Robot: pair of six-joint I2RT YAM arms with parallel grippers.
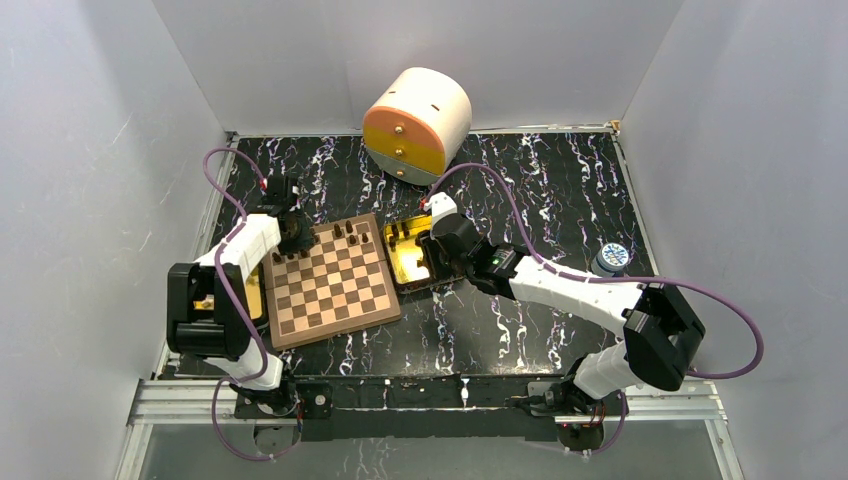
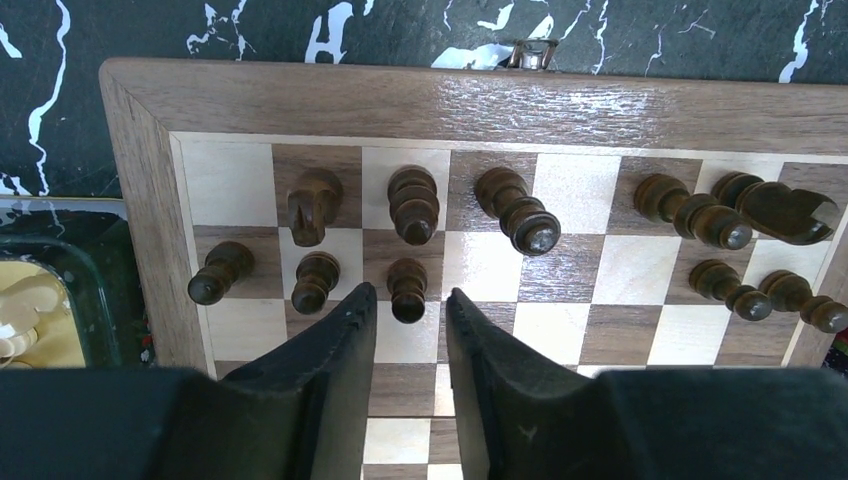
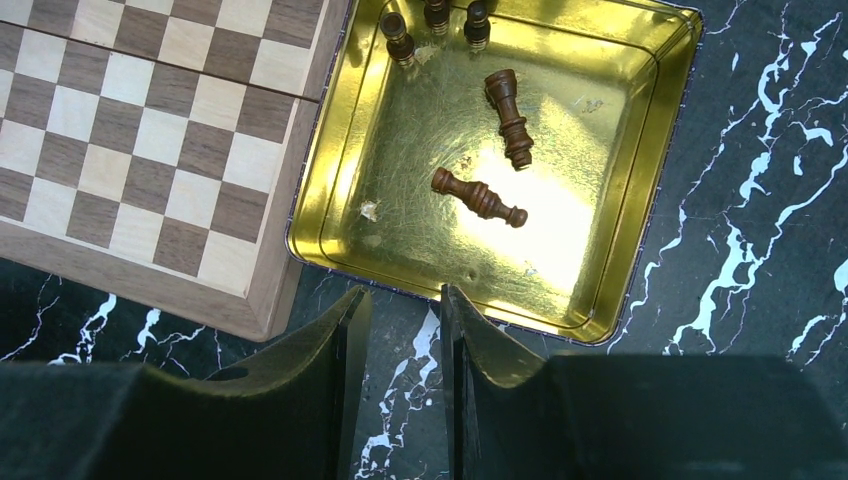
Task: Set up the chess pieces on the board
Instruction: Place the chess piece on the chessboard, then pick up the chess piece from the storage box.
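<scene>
The wooden chessboard (image 1: pixel 330 285) lies left of centre. Several dark brown pieces (image 2: pixel 413 203) stand on its two far rows, also seen from above (image 1: pixel 345 233). My left gripper (image 1: pixel 297 235) hovers over the board's far left corner. It is open (image 2: pixel 410 296), with one pawn (image 2: pixel 407 288) standing just at its fingertips, untouched. My right gripper (image 1: pixel 432 250) is open and empty (image 3: pixel 402 293) over the near rim of a gold tin (image 3: pixel 640 200). In the tin two pieces lie flat (image 3: pixel 510 118) (image 3: pixel 478 197) and three stand at its far edge (image 3: pixel 398 38).
A round cream and orange drawer box (image 1: pixel 417 122) stands at the back. A blue-capped object (image 1: pixel 611 258) sits at the right. A tray with cream pieces (image 2: pixel 30 310) lies left of the board (image 3: pixel 150 130). White walls enclose the black marbled table.
</scene>
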